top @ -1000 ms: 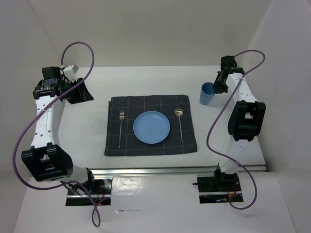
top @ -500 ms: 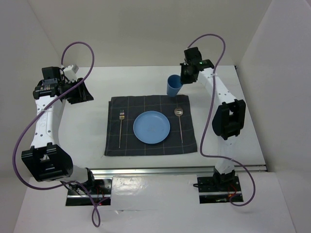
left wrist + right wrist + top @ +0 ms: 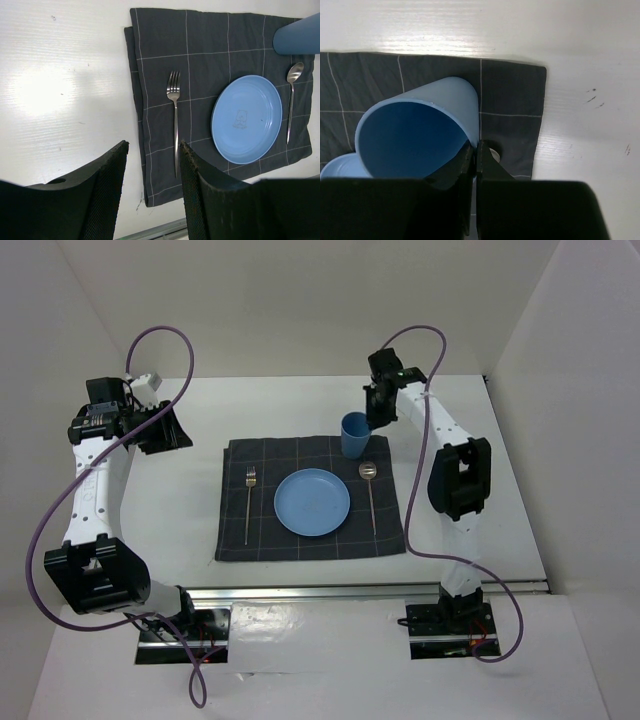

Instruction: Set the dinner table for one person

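Observation:
On the white dinner table (image 3: 480,450) lies a dark grey checked placemat (image 3: 312,530) with a blue plate (image 3: 312,502), a fork (image 3: 249,502) to its left and a spoon (image 3: 370,495) to its right. My right gripper (image 3: 372,418) is shut on the rim of a blue cup (image 3: 354,434), held over the placemat's far right corner; in the right wrist view the cup (image 3: 415,135) is pinched at its rim by my gripper (image 3: 476,147). My left gripper (image 3: 152,150) is open and empty, off the placemat's left side (image 3: 160,430).
Silver rails (image 3: 360,590) run along the near table edge by the arm bases. White walls enclose the table at the back and sides. Purple cables loop above both arms.
My right gripper has carried the blue cup from the table's right side leftward to the placemat's far right corner. The left arm has not moved.

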Available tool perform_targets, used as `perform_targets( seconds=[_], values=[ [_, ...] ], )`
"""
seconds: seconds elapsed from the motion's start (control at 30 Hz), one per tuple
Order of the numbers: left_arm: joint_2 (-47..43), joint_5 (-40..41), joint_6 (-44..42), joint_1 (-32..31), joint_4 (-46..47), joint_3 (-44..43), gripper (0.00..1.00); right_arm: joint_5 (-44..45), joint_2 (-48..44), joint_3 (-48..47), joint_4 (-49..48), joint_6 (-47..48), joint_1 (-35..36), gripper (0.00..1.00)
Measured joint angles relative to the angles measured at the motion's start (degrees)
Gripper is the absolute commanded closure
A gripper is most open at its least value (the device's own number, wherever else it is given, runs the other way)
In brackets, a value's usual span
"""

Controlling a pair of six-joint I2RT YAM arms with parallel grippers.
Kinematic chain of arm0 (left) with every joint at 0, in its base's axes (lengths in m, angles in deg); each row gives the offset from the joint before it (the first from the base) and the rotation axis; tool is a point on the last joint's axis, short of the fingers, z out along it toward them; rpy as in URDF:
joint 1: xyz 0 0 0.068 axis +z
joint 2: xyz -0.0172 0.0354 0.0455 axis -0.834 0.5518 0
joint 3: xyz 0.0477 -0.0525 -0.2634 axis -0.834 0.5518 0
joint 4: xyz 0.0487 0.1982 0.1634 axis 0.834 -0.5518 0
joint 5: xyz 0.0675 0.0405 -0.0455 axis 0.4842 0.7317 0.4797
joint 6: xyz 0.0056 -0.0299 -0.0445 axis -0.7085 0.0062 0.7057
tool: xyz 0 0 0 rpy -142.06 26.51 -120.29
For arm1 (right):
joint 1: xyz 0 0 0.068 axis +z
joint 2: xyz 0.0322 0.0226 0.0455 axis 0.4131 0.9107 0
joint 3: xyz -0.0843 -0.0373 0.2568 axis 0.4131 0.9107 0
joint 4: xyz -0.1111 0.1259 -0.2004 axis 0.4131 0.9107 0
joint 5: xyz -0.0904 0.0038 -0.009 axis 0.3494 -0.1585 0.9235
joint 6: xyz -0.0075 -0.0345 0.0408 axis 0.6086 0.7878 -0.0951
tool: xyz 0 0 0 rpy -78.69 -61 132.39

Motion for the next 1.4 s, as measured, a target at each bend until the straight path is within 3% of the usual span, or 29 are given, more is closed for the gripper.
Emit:
perform_targets(
  seconds=[0.03,0.17,0.43,0.57,0.73,0.87,1.1,1.4],
  values=[
    [0.0,0.0,0.0,0.0,0.0,0.0,0.46,0.0,0.1,0.0,0.1,0.0,0.1,0.77],
    [0.0,0.0,0.0,0.0,0.0,0.0,0.46,-1.1,0.2,-0.1,0.1,0.5,0.3,0.5],
    [0.0,0.0,-0.2,0.0,0.0,0.0,0.46,0.5,-1.5,-0.1,0.0,0.6,0.5,0.19],
    [0.0,0.1,-0.4,0.0,0.0,0.0,0.46,1.3,-10.7,4.6,-1.6,-0.6,-1.3,0.05],
    [0.7,1.0,-3.0,0.0,-0.9,-0.3,0.46,-2.1,-34.4,21.7,-3.8,-2.3,-12.4,0.0],
    [4.9,2.5,-4.8,0.0,-3.4,-2.8,0.48,-1.5,-47.1,34.9,-3.3,-4.2,-19.5,0.0],
    [6.7,7.1,-7.8,0.0,-5.2,-0.1,0.48,6.1,-54.6,49.2,0.8,-8.8,-21.3,0.0],
    [-2.8,14.6,-9.4,0.0,-5.5,9.5,0.48,4.3,-64.0,49.7,1.4,-8.2,-21.5,0.0]
  ],
)
